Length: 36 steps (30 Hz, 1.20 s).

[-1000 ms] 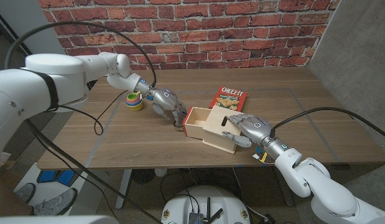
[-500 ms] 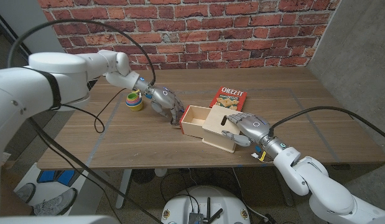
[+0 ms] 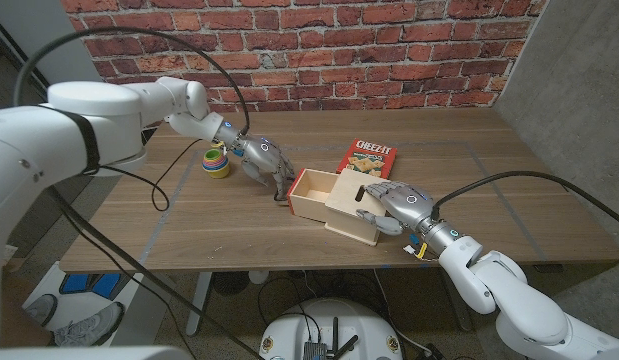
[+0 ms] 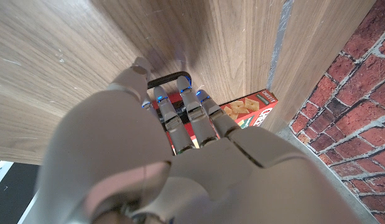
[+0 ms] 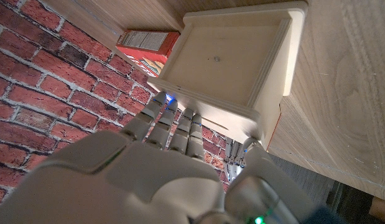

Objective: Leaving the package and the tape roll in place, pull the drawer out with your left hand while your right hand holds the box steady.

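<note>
I keep my left hand [image 3: 266, 163], fingers hooked on what looks like the drawer [image 3: 311, 193] handle, pulling straight, drawer partly out mid-bench, while my right hand [image 3: 397, 205] clamps the box [image 3: 351, 214] top.

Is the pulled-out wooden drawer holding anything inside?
No, in the head view the pale wooden drawer shows only its bare floor.
</note>
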Motion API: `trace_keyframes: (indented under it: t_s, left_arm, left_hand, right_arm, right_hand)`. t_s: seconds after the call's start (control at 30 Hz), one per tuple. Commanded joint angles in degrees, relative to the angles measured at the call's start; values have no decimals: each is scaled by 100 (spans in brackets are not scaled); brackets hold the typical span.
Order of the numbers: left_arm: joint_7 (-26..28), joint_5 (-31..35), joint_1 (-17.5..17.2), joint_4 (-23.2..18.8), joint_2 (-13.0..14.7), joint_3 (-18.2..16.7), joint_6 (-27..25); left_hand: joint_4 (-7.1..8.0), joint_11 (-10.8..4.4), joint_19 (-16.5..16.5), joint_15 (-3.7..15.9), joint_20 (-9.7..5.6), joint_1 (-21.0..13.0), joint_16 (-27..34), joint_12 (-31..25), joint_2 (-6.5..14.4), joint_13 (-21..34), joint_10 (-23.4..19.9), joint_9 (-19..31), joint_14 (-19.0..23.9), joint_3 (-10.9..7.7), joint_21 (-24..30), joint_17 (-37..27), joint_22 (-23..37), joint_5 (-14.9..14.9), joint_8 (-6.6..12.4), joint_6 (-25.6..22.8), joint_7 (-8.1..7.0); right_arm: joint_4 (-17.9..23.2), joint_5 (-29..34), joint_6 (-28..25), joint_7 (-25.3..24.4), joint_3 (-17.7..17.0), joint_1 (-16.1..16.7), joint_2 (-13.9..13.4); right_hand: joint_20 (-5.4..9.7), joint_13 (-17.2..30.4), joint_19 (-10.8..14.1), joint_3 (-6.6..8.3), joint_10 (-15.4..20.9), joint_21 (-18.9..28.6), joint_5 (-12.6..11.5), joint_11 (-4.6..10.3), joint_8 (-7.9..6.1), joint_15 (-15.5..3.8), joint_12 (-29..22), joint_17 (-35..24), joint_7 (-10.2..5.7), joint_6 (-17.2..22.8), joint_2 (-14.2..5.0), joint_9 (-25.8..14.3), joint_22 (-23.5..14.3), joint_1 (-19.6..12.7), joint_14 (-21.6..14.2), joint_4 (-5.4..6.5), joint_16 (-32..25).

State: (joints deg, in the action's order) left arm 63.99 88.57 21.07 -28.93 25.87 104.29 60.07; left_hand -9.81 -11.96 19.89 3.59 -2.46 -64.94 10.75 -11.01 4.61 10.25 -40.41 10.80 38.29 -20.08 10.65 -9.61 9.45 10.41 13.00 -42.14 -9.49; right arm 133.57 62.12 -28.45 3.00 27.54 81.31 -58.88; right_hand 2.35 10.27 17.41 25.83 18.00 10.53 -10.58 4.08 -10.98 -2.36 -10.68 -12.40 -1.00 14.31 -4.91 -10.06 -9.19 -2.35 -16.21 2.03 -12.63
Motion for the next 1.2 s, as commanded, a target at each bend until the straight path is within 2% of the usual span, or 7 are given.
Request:
trace_keyframes:
  t_s: [0.03, 1.2]
  left_arm:
    - [1, 22, 47, 9, 12, 24, -13]
    - [1, 24, 207, -75, 188, 162, -74]
  left_hand:
    - [5, -9, 37, 1000, -897, -32, -34, 7, 26, 17, -67, 31, 60, 2, 23, -15, 22, 23, -27, -45, -12]
    - [-2, -12, 48, 1000, -896, -45, -41, 8, 29, 19, -108, 35, 128, -9, 26, -11, 23, 22, -37, -82, -25]
  right_arm:
    - [-1, 28, -36, -63, -35, 49, -8]
    - [-47, 92, -105, -103, -18, 54, 38]
  right_hand:
    - [354, 20, 16, 45, 29, 20, 2, -7, 6, -228, -7, -19, 1, 23, -192, -10, -28, 5, 21, -6, -15]
    - [356, 22, 51, 55, 61, 26, 5, 1, 7, -229, -13, -42, -2, 43, -207, -11, -28, -18, 23, -46, -30]
